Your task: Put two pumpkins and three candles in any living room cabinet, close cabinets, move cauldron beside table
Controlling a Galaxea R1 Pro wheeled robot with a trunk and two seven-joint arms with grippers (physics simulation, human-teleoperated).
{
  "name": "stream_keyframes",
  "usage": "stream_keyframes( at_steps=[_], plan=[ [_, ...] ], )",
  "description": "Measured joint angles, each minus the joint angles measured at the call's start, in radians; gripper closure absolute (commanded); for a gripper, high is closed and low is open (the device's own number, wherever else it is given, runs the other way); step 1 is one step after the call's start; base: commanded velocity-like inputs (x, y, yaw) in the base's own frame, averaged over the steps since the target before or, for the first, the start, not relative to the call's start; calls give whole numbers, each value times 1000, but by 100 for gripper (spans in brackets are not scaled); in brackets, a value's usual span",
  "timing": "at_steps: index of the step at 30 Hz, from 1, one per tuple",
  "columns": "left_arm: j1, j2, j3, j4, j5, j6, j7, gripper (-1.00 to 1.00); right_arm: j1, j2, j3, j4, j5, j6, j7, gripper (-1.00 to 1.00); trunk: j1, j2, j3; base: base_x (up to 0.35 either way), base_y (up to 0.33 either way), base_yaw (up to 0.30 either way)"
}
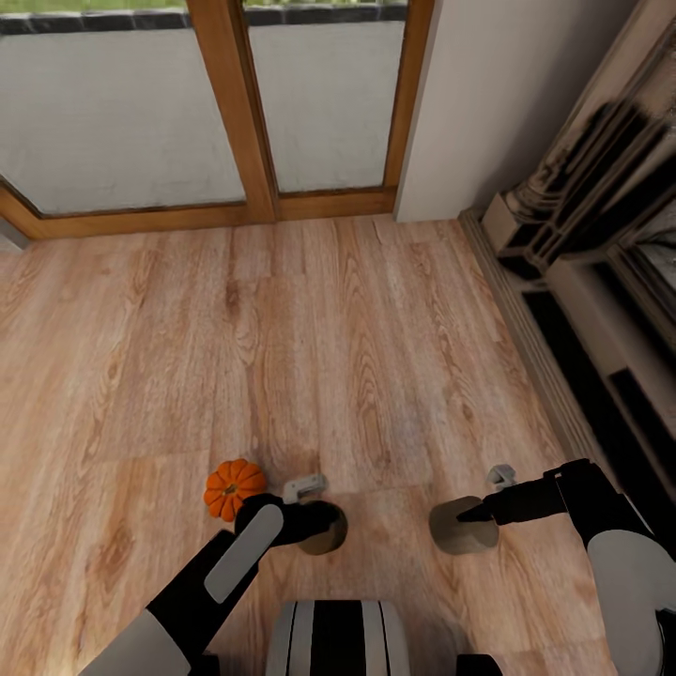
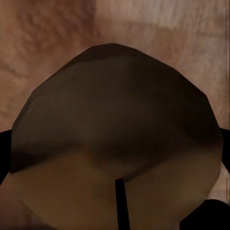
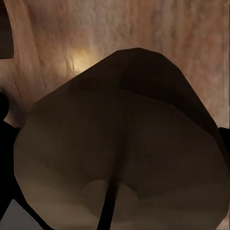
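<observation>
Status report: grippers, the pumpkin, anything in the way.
Left gripper and right gripper: state unreadable. One pumpkin on the floor beside the left arm. Nothing blocking it.

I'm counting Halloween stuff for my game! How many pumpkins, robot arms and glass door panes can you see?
Pumpkins: 1, the orange pumpkin on the wood floor.
Robot arms: 2, left arm and right arm.
Glass door panes: 2, left pane and right pane.
Total: 5.

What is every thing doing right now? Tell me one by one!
pumpkin: sitting upright on the wood floor, loose, beside the left arm.
left gripper: low over the floor, open or shut unclear.
right gripper: low over the floor, open or shut unclear.
glass doors: closed.
fireplace: dark, no fire showing.
</observation>
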Motion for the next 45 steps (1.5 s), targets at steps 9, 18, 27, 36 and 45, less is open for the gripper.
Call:
stream_keyframes(
  at_steps=[9,18,27,36,45],
  plan=[
    [0,17,4,0,-3,3,-4,100,9,16,0,3,0,-5,-123,100,-4,2,35,0,0,0],
    [0,64,61,110,-7,2,-57,100,32,70,-1,16,-8,-28,-326,100,-8,4,70,0,0,0],
    [2,79,60,213,-1,1,-202,100,64,91,-2,20,0,-42,-391,100,-12,6,104,0,0,0],
    [12,79,60,238,-2,3,-300,100,78,90,-2,20,2,-43,-392,100,-16,8,139,0,0,0],
    [21,79,60,241,-2,2,-303,100,83,91,-1,20,2,-42,-389,100,-20,11,174,0,0,0]
  ],
)
